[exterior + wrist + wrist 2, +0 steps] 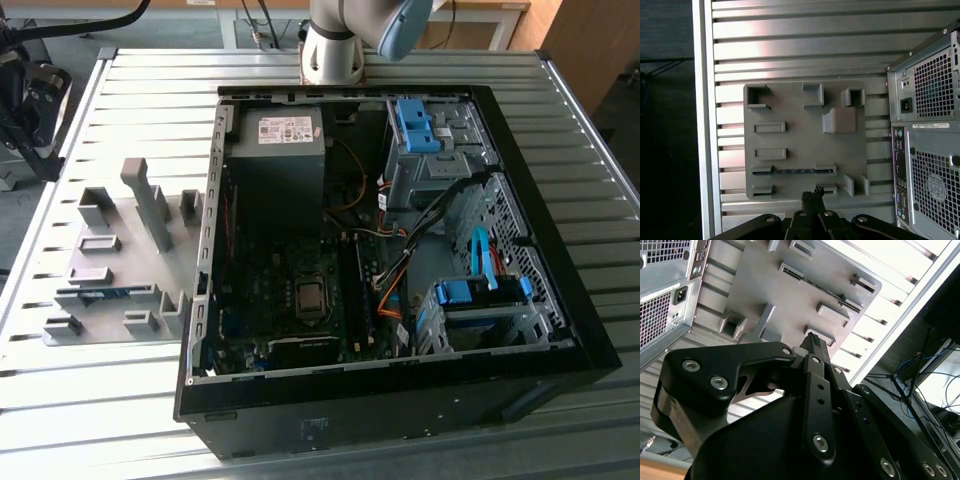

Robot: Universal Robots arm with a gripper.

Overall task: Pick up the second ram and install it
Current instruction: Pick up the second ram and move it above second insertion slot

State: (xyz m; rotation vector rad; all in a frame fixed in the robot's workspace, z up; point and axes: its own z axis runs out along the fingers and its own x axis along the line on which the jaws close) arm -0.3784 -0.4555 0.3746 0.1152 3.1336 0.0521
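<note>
While the second ram sits half-hidden in its fixture, the gripper hangs closed, empty

Most of second ram hidden in grey fixture slot, arm cropped in exterior view

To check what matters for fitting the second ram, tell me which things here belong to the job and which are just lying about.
Job:
ram, sitting in the fixture plate
gripper, well away from the ram
motherboard in the open case

Lying about:
power supply
drive cages
tall block on the plate
</note>
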